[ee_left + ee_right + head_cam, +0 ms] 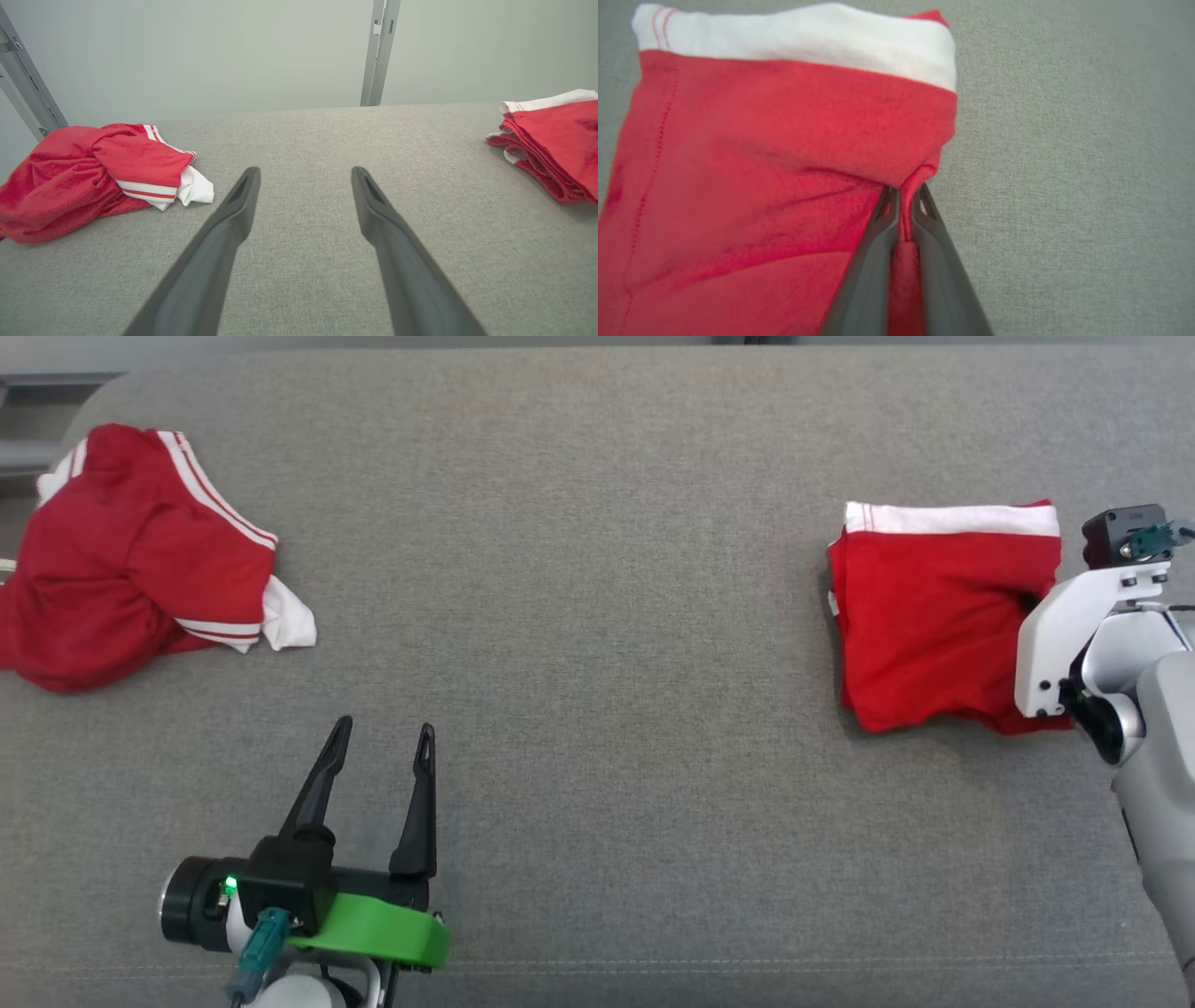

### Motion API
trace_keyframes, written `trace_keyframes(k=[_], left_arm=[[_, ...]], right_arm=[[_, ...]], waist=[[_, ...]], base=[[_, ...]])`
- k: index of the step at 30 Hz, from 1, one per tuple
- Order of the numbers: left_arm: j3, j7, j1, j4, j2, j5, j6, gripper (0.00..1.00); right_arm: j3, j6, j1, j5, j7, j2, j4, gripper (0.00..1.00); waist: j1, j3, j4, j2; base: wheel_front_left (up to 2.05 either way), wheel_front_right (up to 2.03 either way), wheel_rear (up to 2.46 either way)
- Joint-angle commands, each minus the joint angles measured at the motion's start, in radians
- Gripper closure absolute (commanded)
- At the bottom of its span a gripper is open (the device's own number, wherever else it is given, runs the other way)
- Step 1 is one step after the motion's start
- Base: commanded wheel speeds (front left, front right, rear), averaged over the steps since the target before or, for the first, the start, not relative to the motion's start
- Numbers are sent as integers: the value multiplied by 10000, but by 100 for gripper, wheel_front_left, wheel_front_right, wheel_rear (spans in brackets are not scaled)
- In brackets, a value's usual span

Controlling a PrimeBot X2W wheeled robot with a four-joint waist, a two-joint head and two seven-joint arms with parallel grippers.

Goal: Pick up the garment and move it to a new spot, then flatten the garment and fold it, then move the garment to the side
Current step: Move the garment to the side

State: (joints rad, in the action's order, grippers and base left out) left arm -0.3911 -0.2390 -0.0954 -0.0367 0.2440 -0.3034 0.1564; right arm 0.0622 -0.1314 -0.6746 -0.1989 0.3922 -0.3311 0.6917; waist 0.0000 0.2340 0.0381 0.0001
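Note:
The folded red garment (934,616) with a white band along its far edge lies at the right of the grey padded surface (597,569). In the right wrist view my right gripper (903,191) is shut on a pinched fold at the right edge of that garment (761,163). From the head camera the right wrist (1074,635) covers the garment's right side and hides the fingers. My left gripper (385,728) stands open over bare surface at the lower left, holding nothing. Its wrist view shows its fingers (243,196) spread, with the folded garment (556,140) at the far right.
A second red garment (131,560) with white stripes lies crumpled at the far left of the surface, also visible as a heap (84,177) left of the left fingers. A metal frame post (378,51) rises behind the surface's far edge.

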Motion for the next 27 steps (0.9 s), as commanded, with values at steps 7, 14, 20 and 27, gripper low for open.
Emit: trace_keyframes(k=[7, 14, 20, 27], left_arm=[[-43, 218, -700, 836, 245, 350, 91, 0], [-243, 754, -946, 1539, 494, 599, 64, 0], [-503, 1114, -987, 1951, 686, 768, -47, 0], [-819, 1330, -1113, 2338, 761, 964, -130, 0]], right_arm=[[667, 15, -749, -575, -568, -942, 335, 100], [1012, 14, -1584, -786, -1070, -1713, 801, 100], [1043, 15, -2268, -543, -1555, -2388, 1281, 100], [970, 16, -2964, 262, -2249, -3092, 1902, 100]], waist=[[0, 1189, -944, -1], [0, 1905, -1425, -1], [0, 2440, -1583, -1], [0, 3000, -1423, -1]], base=[[0, 0, 0], [0, 0, 0], [0, 0, 0], [0, 0, 0]])
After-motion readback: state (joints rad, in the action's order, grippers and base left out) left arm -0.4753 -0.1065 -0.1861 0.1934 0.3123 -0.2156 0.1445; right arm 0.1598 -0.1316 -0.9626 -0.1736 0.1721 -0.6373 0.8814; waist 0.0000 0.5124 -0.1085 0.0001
